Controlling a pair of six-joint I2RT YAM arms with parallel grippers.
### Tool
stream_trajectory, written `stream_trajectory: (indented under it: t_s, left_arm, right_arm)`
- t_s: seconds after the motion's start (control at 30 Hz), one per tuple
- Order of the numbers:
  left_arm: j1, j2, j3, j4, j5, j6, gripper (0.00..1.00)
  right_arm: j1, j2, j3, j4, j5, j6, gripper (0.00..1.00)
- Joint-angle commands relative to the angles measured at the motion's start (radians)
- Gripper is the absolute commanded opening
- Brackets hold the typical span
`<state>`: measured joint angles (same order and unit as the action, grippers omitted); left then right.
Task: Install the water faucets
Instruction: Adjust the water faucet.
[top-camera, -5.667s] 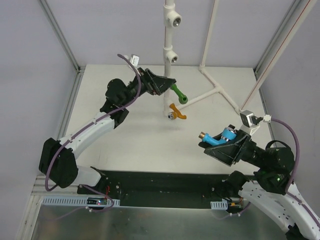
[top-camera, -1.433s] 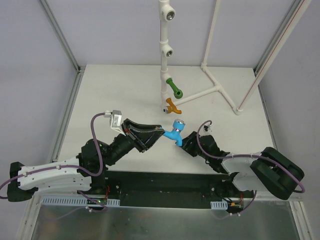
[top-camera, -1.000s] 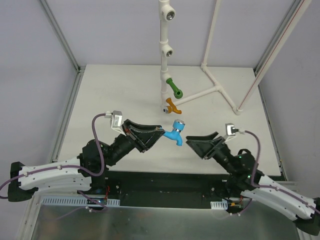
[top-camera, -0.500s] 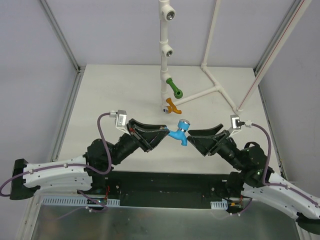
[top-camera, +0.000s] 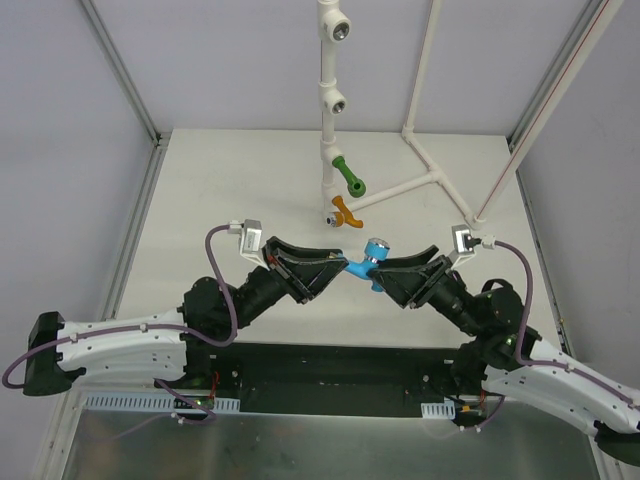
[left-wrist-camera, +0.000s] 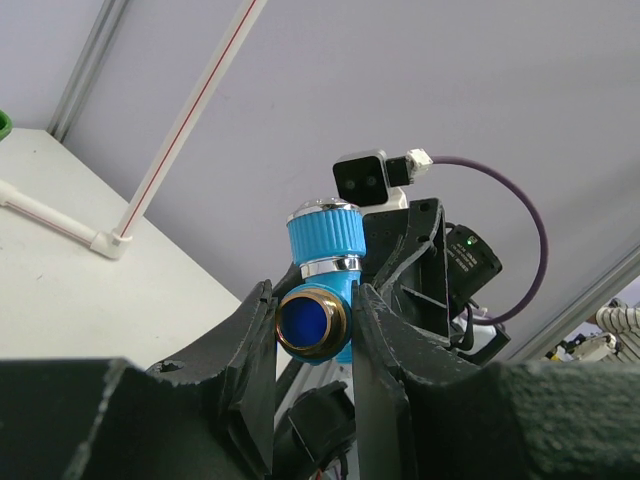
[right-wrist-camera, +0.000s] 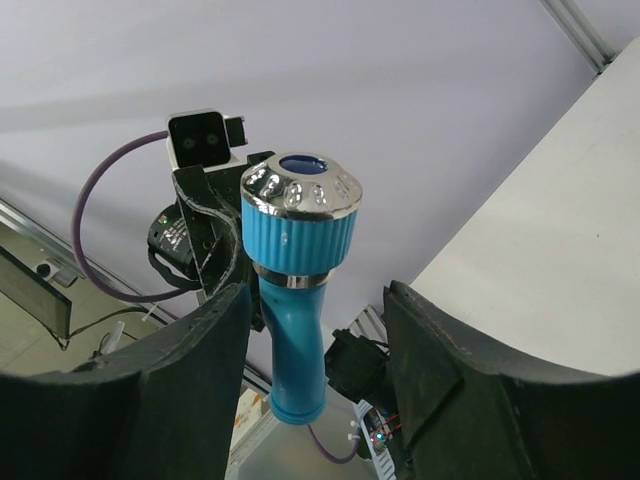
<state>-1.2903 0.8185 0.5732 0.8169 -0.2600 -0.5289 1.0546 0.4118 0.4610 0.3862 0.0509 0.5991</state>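
left gripper (left-wrist-camera: 313, 312) clenched on blue faucet (left-wrist-camera: 322, 238); right gripper (right-wrist-camera: 315, 300) jaws straddle it, gaps both sides; risk: left lets go early, faucet drops

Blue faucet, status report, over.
Left tool shut on blue faucet. Right tool open around its body. Nothing else between them.

Pale tabletop (top-camera: 240, 190), white pipe frame (top-camera: 437, 178) standing on its far half, black strip (top-camera: 330, 362) along near edge
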Motion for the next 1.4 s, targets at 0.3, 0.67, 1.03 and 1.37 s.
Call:
stream_trajectory:
  t_s: [0.3,0.67,1.03,1.37]
  left_arm:
    - [-0.009,0.062,0.019,0.195,0.047,0.001,0.00]
    - [-0.009,0.096,0.014,0.254,0.048,0.015,0.00]
    - [-0.009,0.102,0.019,0.258,0.059,0.024,0.00]
    - [-0.009,0.073,0.002,0.226,0.041,0.007,0.00]
  right_arm:
    - [0.004,0.050,0.042,0.194,-0.029,0.094,0.45]
    - [0.004,0.070,0.061,0.177,-0.040,0.123,0.61]
    - [0.005,0.061,0.056,0.151,-0.002,0.120,0.00]
    - [0.004,0.018,0.057,0.069,0.009,0.031,0.00]
